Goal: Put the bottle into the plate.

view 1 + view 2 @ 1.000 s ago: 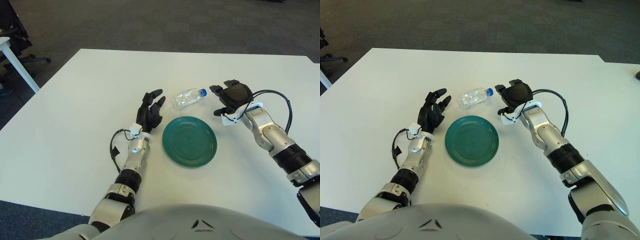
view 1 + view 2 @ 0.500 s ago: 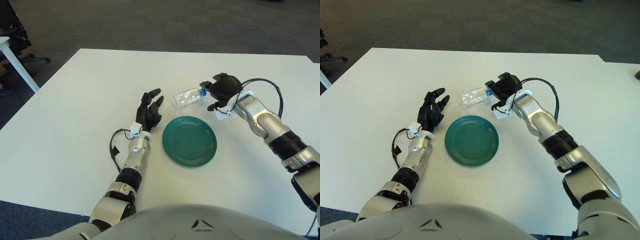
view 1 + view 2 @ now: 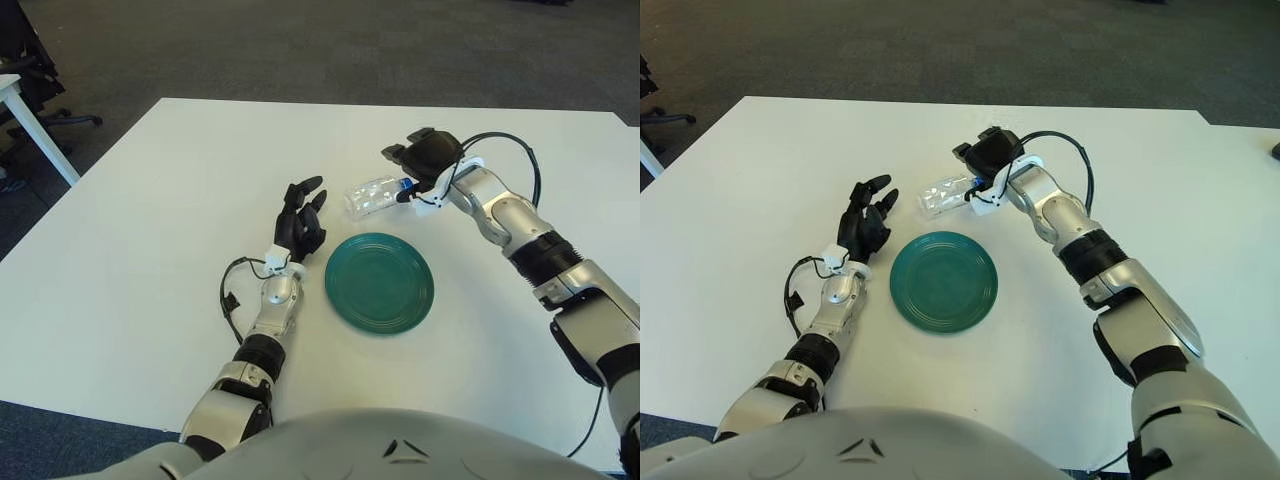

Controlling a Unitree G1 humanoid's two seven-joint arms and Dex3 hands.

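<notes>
Right hand hovers over the blue-capped end of the clear plastic bottle, fingers spread, gripping nothing. Bottle lies on the white tabletop behind the round green plate. Left hand sits open beside the plate's left.

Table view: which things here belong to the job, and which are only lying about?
Job:
- bottle, lying on its side
- green plate
- right hand, over the bottle's cap end
- left hand, left of the plate

Lying about:
- white table
- chair, far left

Office: carpet, chair, desks.
</notes>
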